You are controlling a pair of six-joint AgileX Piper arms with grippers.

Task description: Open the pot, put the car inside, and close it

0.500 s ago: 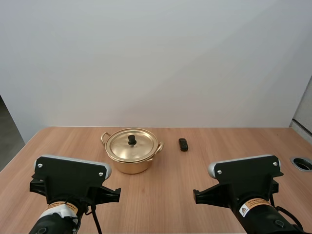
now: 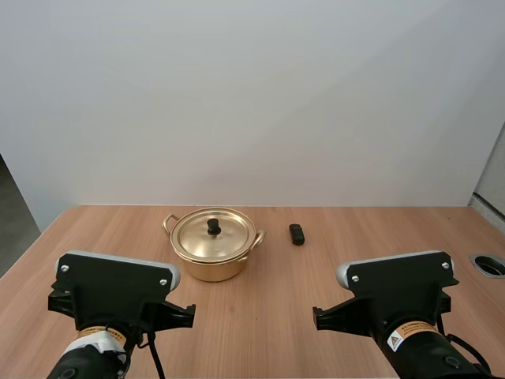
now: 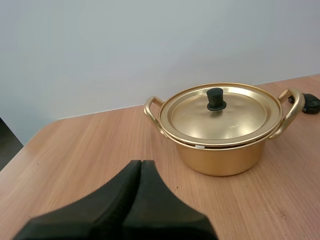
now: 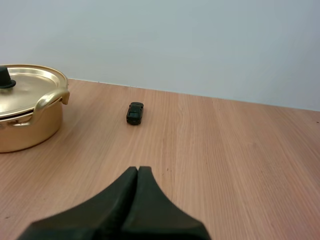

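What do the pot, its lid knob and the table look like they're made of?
Pot: polished gold-coloured metal, perhaps aluminium or brass; it mirrors the light. Lid knob: matte black, probably plastic. Table: wood or wood-look laminate, by its grain.

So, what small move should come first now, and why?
Probably the left end effector should open and reach toward the knob of the lid. The lid sits closed on the pot, so the car, lying on the table beside it, cannot go in yet. This end effector and the right end effector are shut, away from the pot.
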